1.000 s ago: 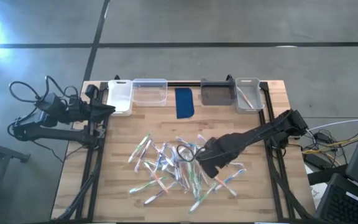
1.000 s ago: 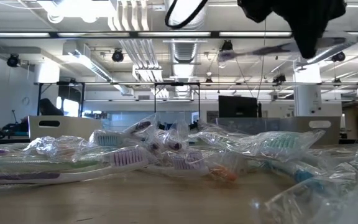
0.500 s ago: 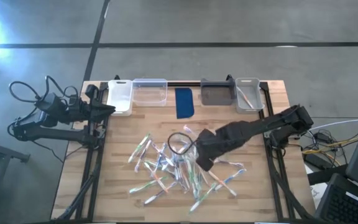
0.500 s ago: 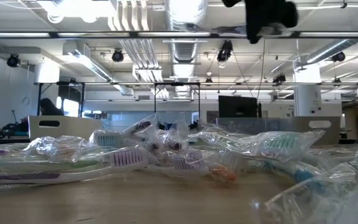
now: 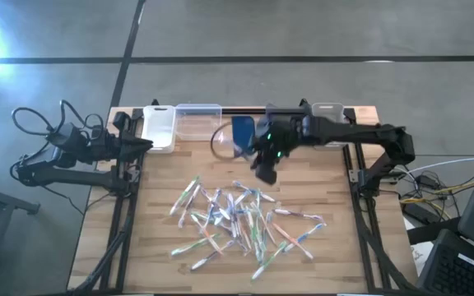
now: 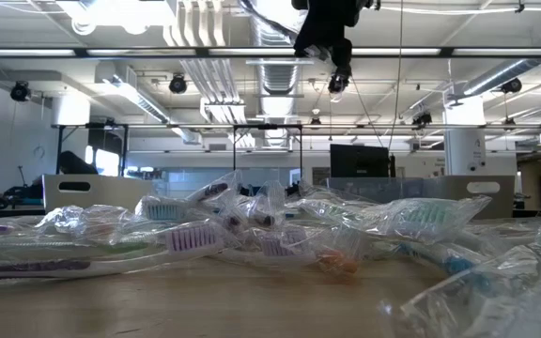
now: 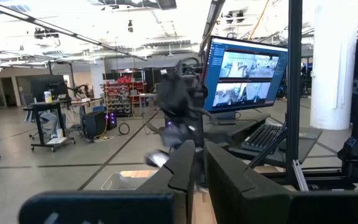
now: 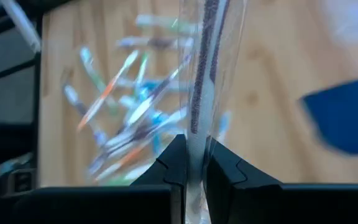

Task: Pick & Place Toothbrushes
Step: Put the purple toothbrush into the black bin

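The right gripper (image 5: 267, 162), clamped on a wrapped toothbrush (image 8: 202, 93), has swung from over the pile (image 5: 241, 222) at the desk's (image 5: 163, 173) middle toward the bins (image 5: 327, 123) along its far edge, so placing looks next, while the left gripper (image 5: 142, 142), pinched shut and empty, waits at the far left corner.

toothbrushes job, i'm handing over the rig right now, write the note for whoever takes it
Right tool: shut on a wrapped toothbrush, raised over the back of the table near the dark blue pad.
Left tool: shut, holding nothing, parked at the table's left edge.
Done: one toothbrush seems to lie in the far-right bin.
Left: place the held one; the toothbrush pile is on the table's middle, and the other bins look empty.
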`<action>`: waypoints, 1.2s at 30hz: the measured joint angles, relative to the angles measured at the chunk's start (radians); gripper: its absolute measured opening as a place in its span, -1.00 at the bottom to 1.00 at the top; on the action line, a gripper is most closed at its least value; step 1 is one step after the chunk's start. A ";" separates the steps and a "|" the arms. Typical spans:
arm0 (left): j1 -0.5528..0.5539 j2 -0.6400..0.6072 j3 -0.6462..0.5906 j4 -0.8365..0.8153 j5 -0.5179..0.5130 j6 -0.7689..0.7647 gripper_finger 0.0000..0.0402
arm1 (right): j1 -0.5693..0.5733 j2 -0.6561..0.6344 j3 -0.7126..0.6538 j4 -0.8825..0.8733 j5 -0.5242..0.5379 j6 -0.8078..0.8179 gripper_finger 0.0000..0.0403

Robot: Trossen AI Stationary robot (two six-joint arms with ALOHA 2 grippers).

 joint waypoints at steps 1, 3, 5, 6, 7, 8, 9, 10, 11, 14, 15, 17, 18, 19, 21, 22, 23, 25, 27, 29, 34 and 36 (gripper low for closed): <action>0.000 0.000 0.000 0.000 0.000 0.000 -0.79 | -0.024 -0.012 0.000 0.026 0.000 -0.027 -0.90; 0.000 0.000 0.000 0.000 0.000 0.000 -0.79 | -0.068 -0.036 0.000 0.078 0.001 -0.070 -0.90; 0.000 0.000 0.000 0.000 0.000 0.000 -0.79 | -0.107 -0.060 0.000 0.137 0.001 -0.099 -0.90; 0.000 0.000 0.000 0.000 0.000 0.000 -0.79 | -0.126 -0.072 0.000 0.150 0.001 -0.115 -0.90; 0.000 0.000 0.000 0.000 0.000 0.000 -0.79 | -0.141 -0.082 0.000 0.163 0.001 -0.128 -0.90; 0.000 0.000 0.000 0.000 0.000 0.000 -0.79 | -0.155 -0.093 0.000 0.183 0.001 -0.138 -0.90; 0.000 0.000 0.000 0.000 0.000 0.000 -0.79 | -0.171 -0.107 -0.001 0.200 0.001 -0.148 -0.90; 0.000 0.000 0.000 0.000 0.000 0.000 -0.79 | -0.185 -0.120 -0.005 0.210 0.001 -0.157 -0.90; 0.000 0.000 0.000 0.000 0.000 0.000 -0.79 | -0.197 -0.133 -0.008 0.224 0.001 -0.165 -0.90; 0.000 0.000 0.000 0.000 0.000 0.000 -0.79 | -0.240 -0.182 -0.029 0.248 0.005 -0.175 -0.90; 0.000 0.000 0.000 0.000 0.000 0.000 -0.79 | -0.253 -0.198 -0.038 0.252 0.011 -0.172 -0.90; 0.000 0.000 0.000 0.000 0.000 0.000 -0.79 | -0.275 -0.236 -0.059 0.247 0.057 -0.150 -0.90; 0.000 0.000 0.000 0.000 0.000 0.000 -0.79 | -0.283 -0.256 -0.070 0.238 0.078 -0.144 -0.90; 0.000 0.000 0.000 0.000 0.000 0.000 -0.79 | -0.291 -0.278 -0.082 0.235 0.095 -0.141 -0.90; 0.000 0.000 0.000 0.000 0.000 0.000 -0.79 | -0.303 -0.324 -0.111 0.233 0.130 -0.140 -0.90; 0.000 0.000 0.000 0.000 0.000 0.000 -0.79 | -0.305 -0.351 -0.129 0.229 0.150 -0.141 -0.90; 0.000 0.000 0.000 0.000 0.000 0.000 -0.79 | -0.306 -0.374 -0.142 0.223 0.175 -0.144 -0.90; 0.000 0.000 0.000 0.000 0.000 0.000 -0.79 | -0.306 -0.416 -0.166 0.190 0.240 -0.138 -0.90; 0.000 0.000 0.000 0.000 0.000 0.000 -0.79 | -0.306 -0.455 -0.186 0.154 0.288 -0.112 -0.90; 0.000 0.000 0.000 0.000 0.000 0.000 -0.79 | -0.307 -0.492 -0.203 0.128 0.298 -0.088 -0.90; 0.000 0.000 0.000 0.000 0.000 0.000 -0.79 | -0.306 -0.555 -0.237 0.086 0.365 -0.064 -0.90; 0.000 0.000 0.000 0.000 0.000 0.000 -0.79 | -0.313 -0.565 -0.252 0.078 0.379 -0.062 -0.90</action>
